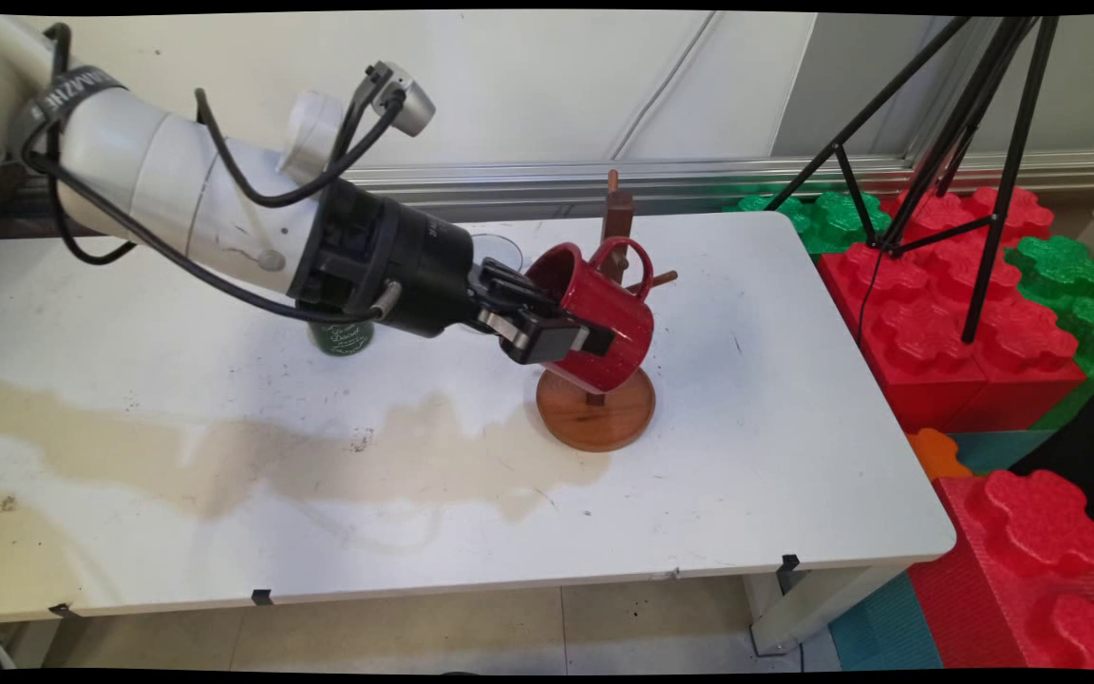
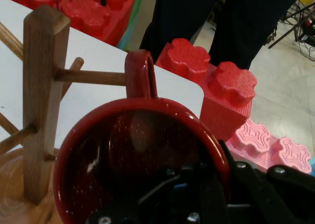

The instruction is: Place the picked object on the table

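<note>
- The gripper (image 1: 574,334) pinches the wall of a red mug (image 1: 604,323): one finger lies on the outside of the mug, the other reaches inside past the rim.
- The red mug hangs tilted above the worktop (image 1: 746,456), its mouth turned toward about 10 o'clock and its handle (image 1: 625,249) uppermost.
- In the hand view the mug's dark red interior (image 2: 138,165) fills the lower middle, and its handle (image 2: 140,75) touches the end of a wooden peg (image 2: 91,77).
- The peg belongs to a wooden mug tree (image 1: 615,214), whose upright post rises just behind the mug at 12 o'clock.
- The tree's round wooden base (image 1: 595,410) rests on the worktop directly below the mug, at 6 o'clock.
- A dark green can (image 1: 342,337) stands at 9 o'clock from the mug, partly hidden under the arm's wrist.
- A broad brownish shadow of the arm spreads over the worktop from 7 to 9 o'clock of the base.
- Large red and green toy blocks (image 1: 946,323) are stacked off the worktop's edge at 3 o'clock, with a black tripod (image 1: 970,142) standing on them.
</note>
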Available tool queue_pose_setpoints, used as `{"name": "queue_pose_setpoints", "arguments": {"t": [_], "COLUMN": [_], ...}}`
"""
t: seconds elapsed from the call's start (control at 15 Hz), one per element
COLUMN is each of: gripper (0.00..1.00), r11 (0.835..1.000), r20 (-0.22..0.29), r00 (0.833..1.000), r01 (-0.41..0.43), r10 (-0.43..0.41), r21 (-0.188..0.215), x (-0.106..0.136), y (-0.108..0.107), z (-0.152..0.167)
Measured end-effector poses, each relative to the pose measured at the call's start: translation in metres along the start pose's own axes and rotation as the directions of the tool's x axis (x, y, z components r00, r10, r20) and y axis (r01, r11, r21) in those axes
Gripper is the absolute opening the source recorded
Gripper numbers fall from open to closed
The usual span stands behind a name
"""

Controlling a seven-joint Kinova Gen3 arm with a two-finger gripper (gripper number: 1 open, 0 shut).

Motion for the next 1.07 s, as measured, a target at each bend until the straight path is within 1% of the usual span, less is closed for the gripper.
{"name": "queue_pose_setpoints", "arguments": {"t": [0.47, 0.87, 0.93, 1.07], "gripper": [0.00, 0.00, 1.00, 1.00], "r11": [1.000, 0.999, 0.999, 0.998], "r20": [0.009, 0.024, 0.028, 0.031], "r00": [1.000, 1.000, 0.999, 0.999], "r01": [0.008, -0.013, -0.021, -0.033], "r10": [-0.008, 0.012, 0.020, 0.031], "r21": [0.015, 0.035, 0.040, 0.048], "x": [-0.002, -0.003, -0.003, -0.003], "y": [-0.015, -0.028, -0.031, -0.034], "z": [0.011, 0.020, 0.021, 0.022]}}
